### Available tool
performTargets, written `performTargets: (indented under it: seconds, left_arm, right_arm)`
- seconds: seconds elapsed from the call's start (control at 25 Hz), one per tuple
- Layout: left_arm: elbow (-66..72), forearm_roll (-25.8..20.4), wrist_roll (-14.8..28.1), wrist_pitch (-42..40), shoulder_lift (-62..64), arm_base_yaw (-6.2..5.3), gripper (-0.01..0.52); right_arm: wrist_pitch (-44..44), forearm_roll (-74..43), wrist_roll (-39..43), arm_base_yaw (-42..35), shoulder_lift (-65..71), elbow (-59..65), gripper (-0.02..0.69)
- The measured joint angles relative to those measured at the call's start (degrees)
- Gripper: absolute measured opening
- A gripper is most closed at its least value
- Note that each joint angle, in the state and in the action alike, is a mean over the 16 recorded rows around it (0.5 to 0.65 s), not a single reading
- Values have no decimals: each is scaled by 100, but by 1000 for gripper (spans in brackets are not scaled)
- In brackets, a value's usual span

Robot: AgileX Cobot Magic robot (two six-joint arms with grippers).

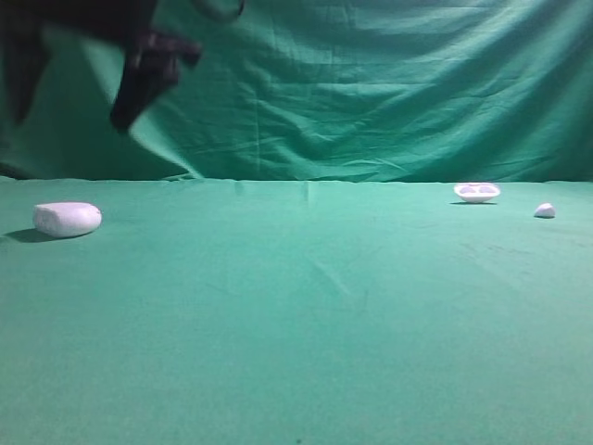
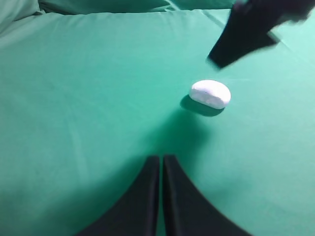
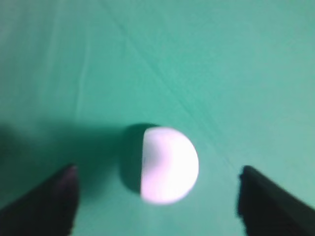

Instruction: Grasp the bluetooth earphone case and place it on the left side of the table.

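- Case placement looks finished: the bluetooth earphone case (image 1: 67, 219) lies flat on the table (image 1: 306, 334) toward nine o'clock in the high view, its shadow tight beneath it, nothing touching it.
- Right gripper (image 3: 157, 206), seen through its own wrist camera, stands with its fingers wide apart, the case resting on the cloth between and below them, free of both.
- In the high view a dark, blurred arm hangs at eleven o'clock, above the case and well clear of it.
- Left gripper (image 2: 161, 191) has its fingers pressed together, holding nothing; from its view the case sits at one o'clock, apart from it.
- Good practice for this step, I judge: lift straight up with the fingers kept wide, so neither tip nudges the smooth, rounded shell, which would likely slide easily on cloth.
- Only then swing the arm away.
- The shallow white dish (image 1: 476, 192) and small white lump (image 1: 545, 210) at three o'clock need no handling.
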Motion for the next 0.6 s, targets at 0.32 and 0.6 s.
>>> performTargets:
  seconds: [0.32,0.6]
  left_arm:
    - [0,0,0,0,0,0,0]
    - [0,0,0,0,0,0,0]
  right_arm:
    - [415,-217,296,-435,-1754,726,0]
    - [345,-472,395,-538,-3548,2384,0]
